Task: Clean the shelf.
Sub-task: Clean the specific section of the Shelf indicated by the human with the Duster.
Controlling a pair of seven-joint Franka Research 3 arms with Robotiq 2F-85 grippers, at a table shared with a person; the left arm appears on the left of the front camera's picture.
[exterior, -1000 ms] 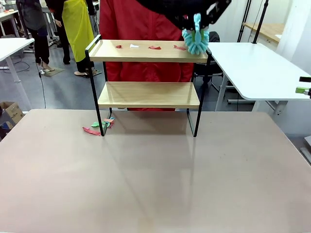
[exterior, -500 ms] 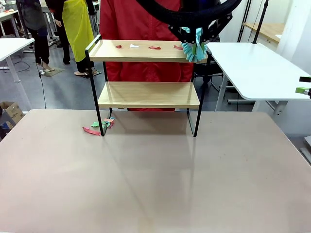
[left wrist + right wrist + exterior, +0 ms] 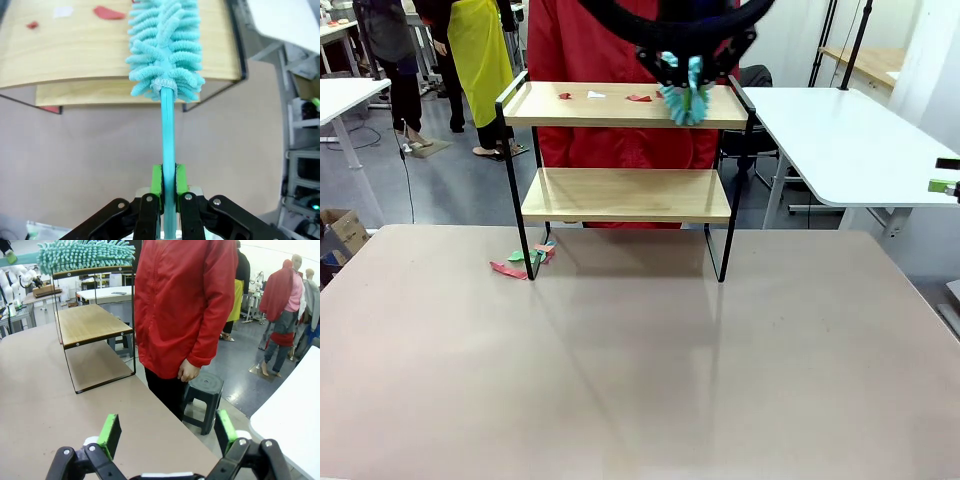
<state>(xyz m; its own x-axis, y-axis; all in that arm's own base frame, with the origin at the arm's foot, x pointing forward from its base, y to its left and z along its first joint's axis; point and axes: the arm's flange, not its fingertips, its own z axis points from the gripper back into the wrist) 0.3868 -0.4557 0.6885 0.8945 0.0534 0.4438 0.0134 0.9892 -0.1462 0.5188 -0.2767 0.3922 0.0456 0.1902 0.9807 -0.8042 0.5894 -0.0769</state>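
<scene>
Atop the two-tier wooden, black-framed shelf (image 3: 542, 106), my left gripper (image 3: 168, 182), clenched on the turquoise chenille duster (image 3: 165, 50), holds its head crosswise, red paper scraps (image 3: 638, 98) lying leftward; my right gripper (image 3: 167, 432) gapes.

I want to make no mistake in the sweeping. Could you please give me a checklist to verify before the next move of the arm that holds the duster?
1. Grip: left pincer is shut on the handle of the duster: ok.
2. Contact: the duster head rests on the top board of the shelf, toward its right end: ok.
3. Top board clean: red and white scraps lie left of the duster: not ok.
4. Right pincer: open, holds nothing, away from the shelf: ok.
5. Person: stands close behind the shelf, hand hanging down, not on it: ok.
</scene>
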